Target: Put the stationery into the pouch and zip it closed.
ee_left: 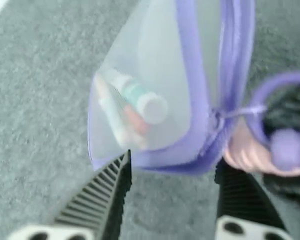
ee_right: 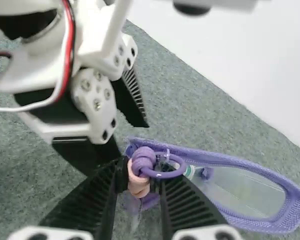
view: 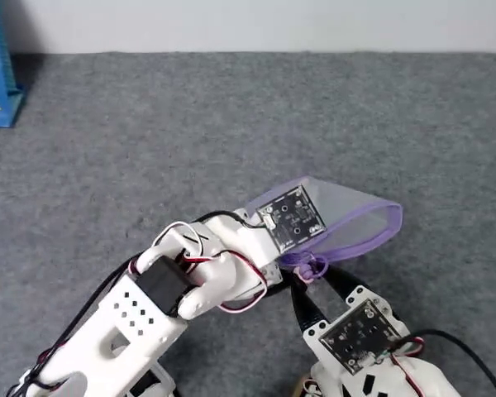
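stationery [ee_left: 132, 107] in pouch [view: 360, 217] | zip pull [ee_right: 142, 161] in R end effector [ee_right: 139, 180]

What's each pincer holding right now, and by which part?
Right pincer grips the zipper pull of the pouch, at its pink bead. Left pincer is at that same end of the pouch; it is open and not gripping.

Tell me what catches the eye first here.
A purple mesh pouch hangs above the grey mat near both arms, stationery showing through its wall. The right tool is shut on its zipper pull, a purple cord with a pink bead, while the left tool straddles the pouch's end.
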